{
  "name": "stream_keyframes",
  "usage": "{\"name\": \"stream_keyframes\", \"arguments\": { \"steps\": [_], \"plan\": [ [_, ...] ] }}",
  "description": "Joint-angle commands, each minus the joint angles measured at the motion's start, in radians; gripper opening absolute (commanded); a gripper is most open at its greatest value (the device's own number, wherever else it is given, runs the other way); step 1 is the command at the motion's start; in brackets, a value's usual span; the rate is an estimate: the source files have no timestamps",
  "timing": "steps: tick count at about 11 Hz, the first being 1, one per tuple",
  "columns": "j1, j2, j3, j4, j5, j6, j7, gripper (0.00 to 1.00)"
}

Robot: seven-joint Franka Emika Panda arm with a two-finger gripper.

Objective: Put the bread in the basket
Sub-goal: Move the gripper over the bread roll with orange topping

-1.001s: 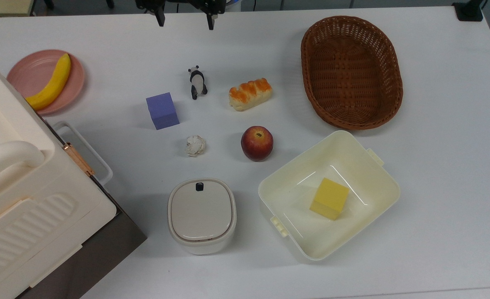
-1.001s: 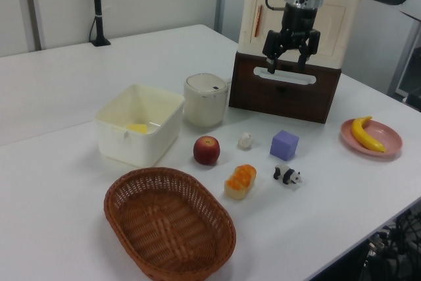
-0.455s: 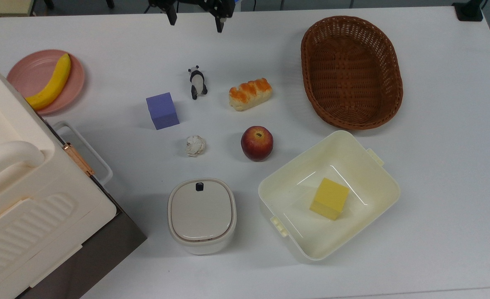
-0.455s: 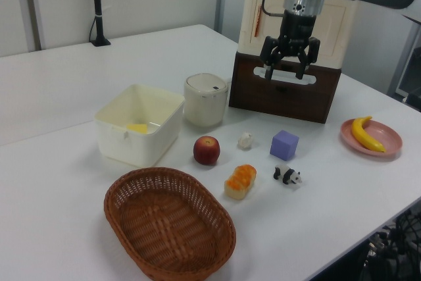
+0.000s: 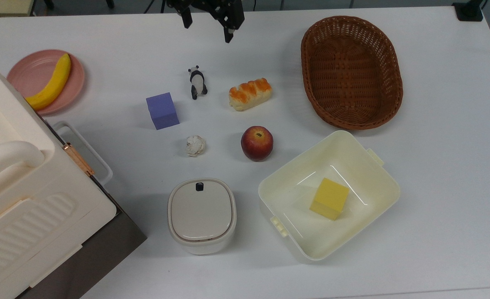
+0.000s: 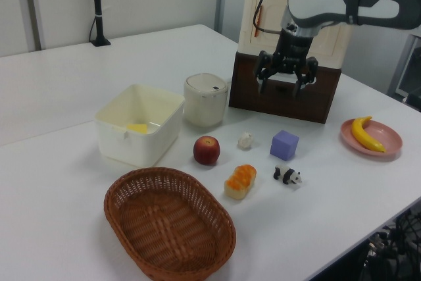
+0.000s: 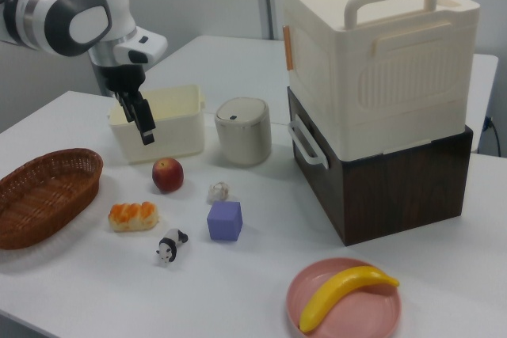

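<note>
The bread (image 5: 250, 94) lies on the white table, an oblong loaf with an orange-brown lumpy top; it also appears in the left view (image 6: 240, 181) and the right view (image 7: 133, 215). The dark wicker basket (image 5: 351, 70) stands empty at the top view's upper right, a hand's width to the right of the bread. My gripper (image 5: 207, 30) hangs open and empty above the table, toward the top view's top edge from the bread and slightly left of it. In the left view my gripper (image 6: 279, 87) is well above the table, in front of the brown box.
Around the bread stand a red apple (image 5: 257, 143), a toy panda (image 5: 197, 82), a purple cube (image 5: 162, 110) and a paper ball (image 5: 195, 145). A cream tub (image 5: 365, 166) holds a yellow block. A lidded white bin (image 5: 202, 215), a banana on a pink plate (image 5: 20, 68) and a large cream crate (image 5: 16, 199) stand further off.
My open gripper has moved toward the top view's right and lower in the frame, nearer the bread, and has come down in the left view. Nothing on the table has moved.
</note>
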Motion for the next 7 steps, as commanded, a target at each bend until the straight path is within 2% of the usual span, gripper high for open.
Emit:
{"name": "stream_keyframes", "arguments": {
  "steps": [1,2,3,7],
  "plan": [
    [-0.063,-0.048,0.110,-0.101,0.043,0.069,0.159,1.00],
    [-0.066,-0.045,0.131,-0.109,0.051,0.095,0.221,1.00],
    [-0.042,-0.035,0.132,-0.112,0.051,0.103,0.293,1.00],
    [0.073,0.055,0.130,-0.121,0.033,0.124,0.407,1.00]
  ]
}}
